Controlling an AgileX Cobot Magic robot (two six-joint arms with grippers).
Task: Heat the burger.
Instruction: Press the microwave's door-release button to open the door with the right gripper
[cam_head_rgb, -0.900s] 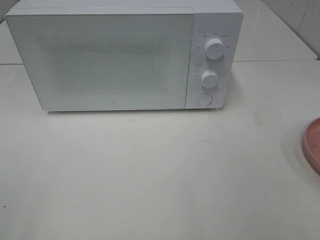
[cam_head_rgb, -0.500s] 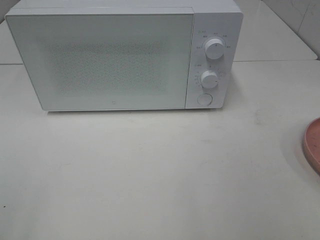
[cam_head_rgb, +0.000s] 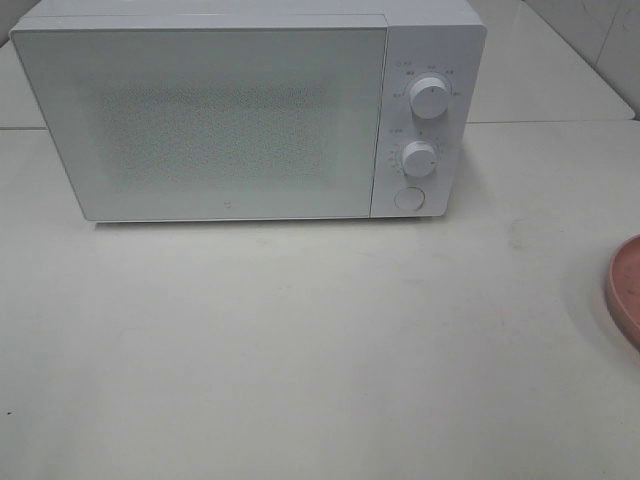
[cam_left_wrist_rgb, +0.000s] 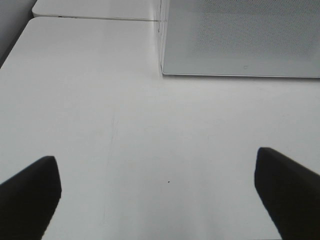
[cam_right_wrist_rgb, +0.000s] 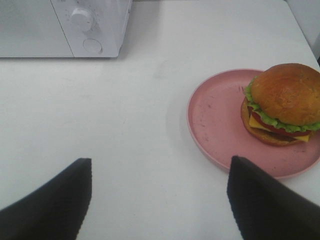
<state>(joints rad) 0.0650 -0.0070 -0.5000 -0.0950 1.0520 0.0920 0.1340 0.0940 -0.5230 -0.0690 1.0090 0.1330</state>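
The burger (cam_right_wrist_rgb: 282, 102), with golden-brown buns, green lettuce and yellow cheese, sits on a round pink plate (cam_right_wrist_rgb: 220, 122) in the right wrist view. My right gripper (cam_right_wrist_rgb: 160, 200) hangs open over the bare table, short of the plate, with nothing between its fingers. The white microwave (cam_head_rgb: 240, 115) stands at the back of the table with its door shut. My left gripper (cam_left_wrist_rgb: 157, 192) is open above the table in front of the microwave's left corner (cam_left_wrist_rgb: 240, 40). Neither arm shows in the exterior high view, and the burger is out of that view.
Only the edge of the pink plate (cam_head_rgb: 625, 290) shows at the right border of the exterior high view. The microwave has two knobs (cam_head_rgb: 428, 97) and a round button (cam_head_rgb: 408, 198) on its right panel. A second table adjoins behind.
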